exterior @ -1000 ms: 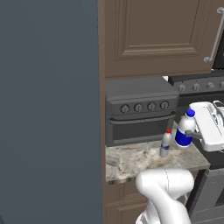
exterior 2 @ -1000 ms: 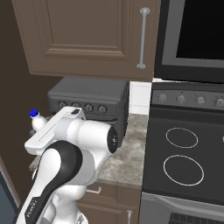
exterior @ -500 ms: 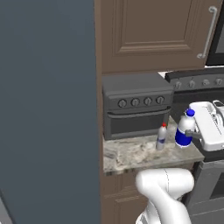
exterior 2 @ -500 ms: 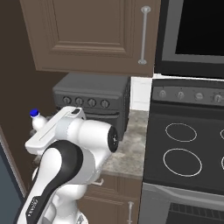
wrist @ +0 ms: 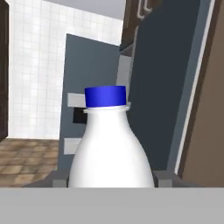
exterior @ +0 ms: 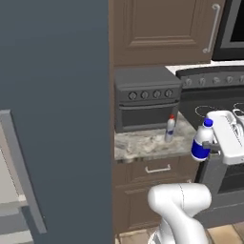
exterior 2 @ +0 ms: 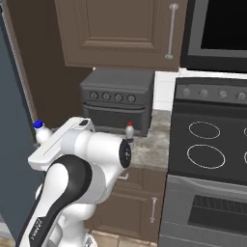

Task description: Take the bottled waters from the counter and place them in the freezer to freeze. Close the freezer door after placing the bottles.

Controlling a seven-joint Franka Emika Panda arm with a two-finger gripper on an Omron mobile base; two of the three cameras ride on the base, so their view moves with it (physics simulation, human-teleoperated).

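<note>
The gripper [exterior: 213,145] was clamped on the blue-capped bottle [exterior: 201,141], holding it upright in the air just off the front edge of the counter [exterior: 147,145], out beyond the toaster oven [exterior: 147,96]. The red-capped bottle [exterior: 170,128] stood on the counter just in front of that oven, near its right corner. The freezer [exterior: 57,105] rose well to the oven's left, its door [wrist: 85,98] swung open. The bottle looked light and fairly stiff, though smooth plastic could slip or twist in two narrow fingers; I judged the wide body at the label band the safest place to hold, which is where the fingers seemed to sit. The other bottle is slimmer and could tip easily if nudged
</note>
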